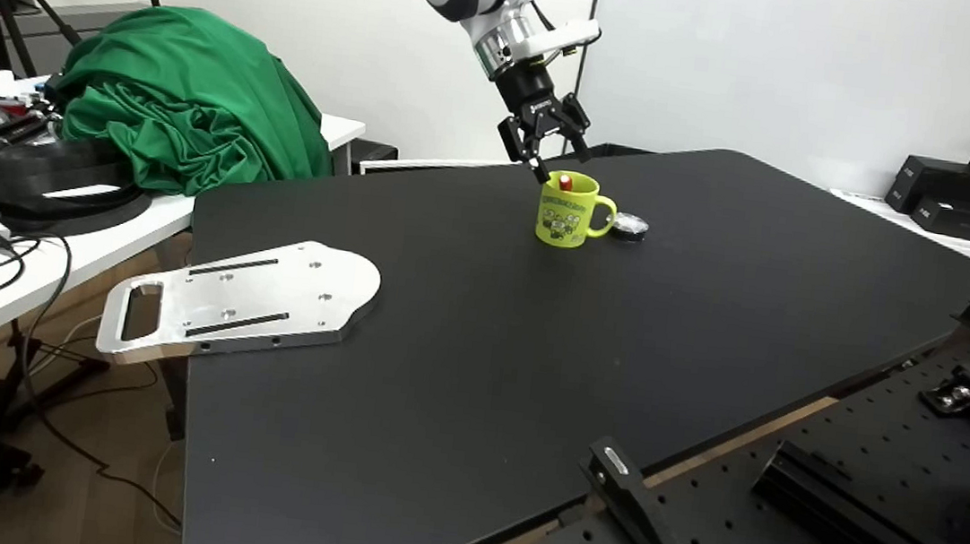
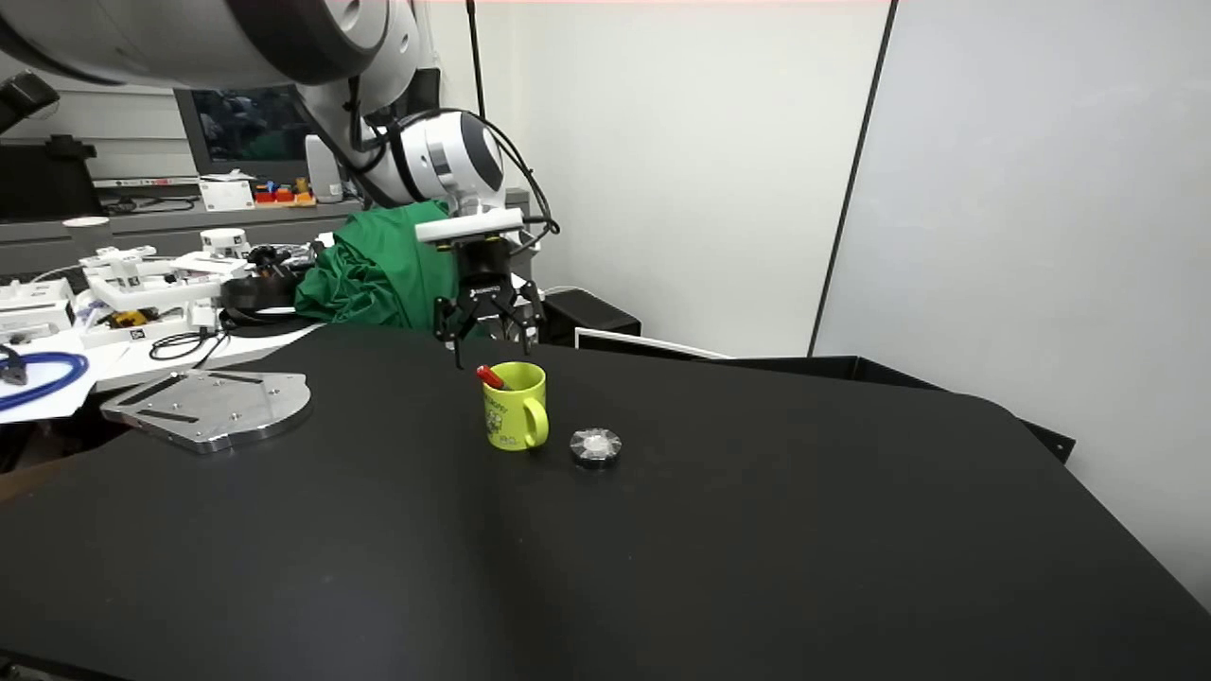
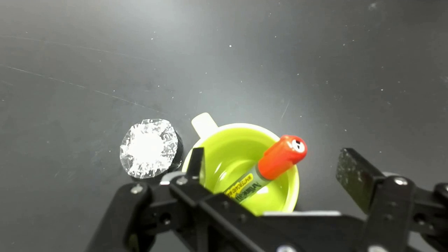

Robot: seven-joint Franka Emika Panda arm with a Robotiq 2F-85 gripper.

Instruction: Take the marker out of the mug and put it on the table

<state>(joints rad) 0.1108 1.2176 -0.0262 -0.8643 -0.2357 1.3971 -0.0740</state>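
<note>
Black table beneath; empty tool gapes wide above mug.

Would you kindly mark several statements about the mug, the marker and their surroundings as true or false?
1. The red-capped whiteboard marker leans inside the yellow-green mug. True.
2. The mug lies on its side. False: it stands upright on the black table.
3. The claw is open. True.
4. The marker sits cap-down in the mug. False: its red cap points up, past the rim.
5. The silver metal plate lies apart from the mug. True.
</note>
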